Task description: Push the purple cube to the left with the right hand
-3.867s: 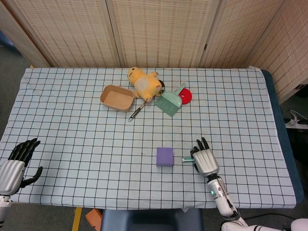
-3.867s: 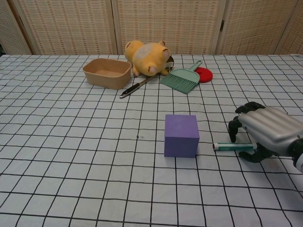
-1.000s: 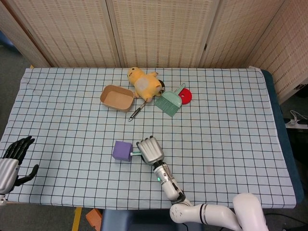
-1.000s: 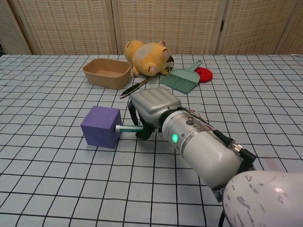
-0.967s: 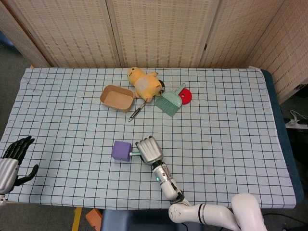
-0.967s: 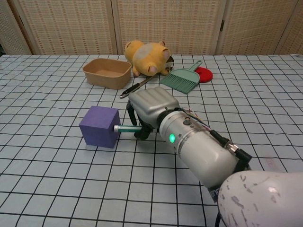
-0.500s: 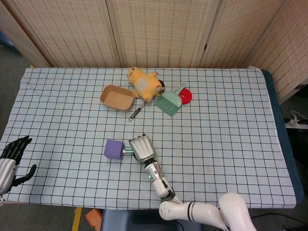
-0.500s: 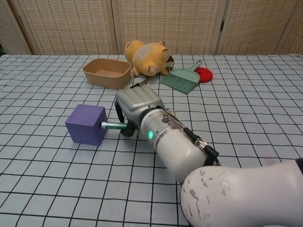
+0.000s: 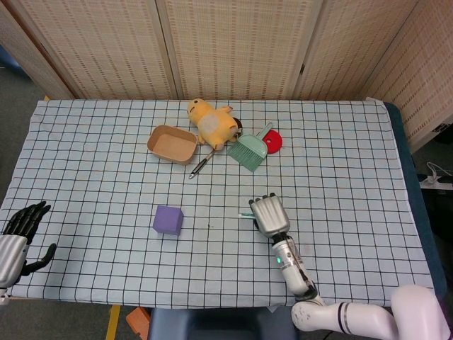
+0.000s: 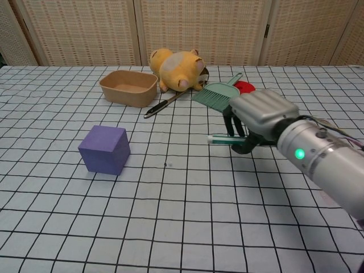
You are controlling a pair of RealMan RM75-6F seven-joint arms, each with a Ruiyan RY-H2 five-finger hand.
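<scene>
Both hands were clear of the purple cube (image 9: pixel 168 219), which sat alone on the checked tablecloth (image 9: pixel 85 142), well left of the table's middle and toward the near edge. The right hand (image 9: pixel 268 214) hovered well apart from it, off to the cube's right, fingers curled in around a thin green stick (image 10: pixel 220 139) whose tip pointed toward the cube. With that gap between stick and cube, the push looked finished, or at least paused, and the step in hand read as a retreat from the block. If more leftward travel were wanted, the next move would call for bringing the stick tip level with the cube's right face and pressing squarely, since an off-centre touch would likely spin it.

The left hand (image 9: pixel 17 236) rested at the near left corner, fingers apart and holding nothing.

One container stood at the back: a shallow tan tub (image 9: pixel 172 144), apparently empty in the chest view. Just beside it lay a yellow plush toy (image 9: pixel 211 122), a dark-handled utensil (image 9: pixel 201 164), a green brush (image 9: pixel 250 149) and a red disc (image 9: pixel 274 141).
</scene>
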